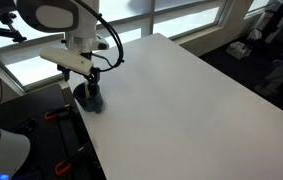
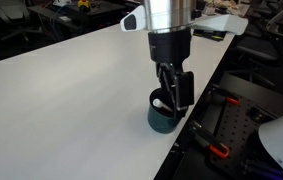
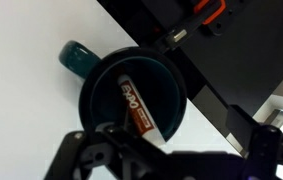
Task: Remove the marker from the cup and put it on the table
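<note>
The dark blue-black cup [image 3: 167, 78] stands on the white table [image 3: 21, 110] close to its edge, a teal handle pointing away. The white marker [image 3: 136, 108] leans inside it, with a reddish-brown label and its upper end towards me. My gripper [image 3: 171, 152] hangs right above the cup with its fingers spread on either side, open, and does not close on the marker. In both exterior views the gripper [image 2: 173, 92] reaches down to the cup's [image 2: 163, 120] rim, and the cup [image 1: 89, 99] sits under the gripper [image 1: 91, 82]. The marker is visible there.
The table edge runs right beside the cup [image 2: 186, 130]. Beyond it are dark equipment and orange clamps [image 2: 218, 152] and the white robot base [image 1: 1, 150]. The wide white table top [image 1: 181, 90] stretches away from the cup. Windows stand behind [image 1: 171, 15].
</note>
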Controlling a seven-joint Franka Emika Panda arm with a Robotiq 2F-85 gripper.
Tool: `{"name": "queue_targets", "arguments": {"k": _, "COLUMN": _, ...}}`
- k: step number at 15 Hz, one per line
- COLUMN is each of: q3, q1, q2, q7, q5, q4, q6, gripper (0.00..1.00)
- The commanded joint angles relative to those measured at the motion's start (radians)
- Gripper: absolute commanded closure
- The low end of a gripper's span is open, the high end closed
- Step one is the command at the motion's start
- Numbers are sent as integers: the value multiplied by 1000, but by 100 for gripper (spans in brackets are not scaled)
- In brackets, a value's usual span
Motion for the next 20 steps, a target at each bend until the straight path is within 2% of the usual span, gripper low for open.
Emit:
{"name": "queue_targets", "arguments": {"k": 1, "q3": -9, "q1": -28, "q2": 19, "q7": 52, "q5": -43, "q4": 1, "q6": 28, "gripper": 0}}
{"name": "queue_targets", "arguments": {"k": 2, "q3": -3, "q1": -22, "q2": 11, "q7": 8, "q5": -15, "q4": 1, "q6": 6, "gripper": 0}}
{"name": "queue_targets", "arguments": {"k": 11, "q3": 1, "q1": -26, "q2": 36, "q7": -2, "q5": -17, "q4": 17, "q6": 8, "gripper": 0}}
{"name": "queue_targets", "arguments": {"k": 13, "q3": 2, "q1": -27, "q2": 38, "q7": -5, "q5": -17, "q4": 18, "q6": 10, "gripper": 12}}
{"name": "queue_targets", "arguments": {"k": 14, "q3": 2, "q1": -28, "q2": 39, "q7": -6, "q5": -17, "q4": 19, "q6": 11, "gripper": 21}}
{"name": "queue_targets", "arguments": {"k": 16, "q3": 3, "q1": -28, "q2": 42, "q7": -11, "q5": -16, "q4": 21, "q6": 11, "gripper": 23}}
{"name": "queue_targets", "arguments": {"k": 17, "q3": 2, "q1": -29, "q2": 43, "q7": -15, "q5": -16, "q4": 23, "q6": 10, "gripper": 30}}
{"name": "queue_targets", "arguments": {"k": 18, "q3": 2, "q1": -29, "q2": 46, "q7": -19, "q5": -16, "q4": 25, "q6": 8, "gripper": 25}}
{"name": "queue_targets", "arguments": {"k": 20, "q3": 0, "q1": -32, "q2": 49, "q7": -29, "q5": -15, "q4": 29, "q6": 6, "gripper": 27}}
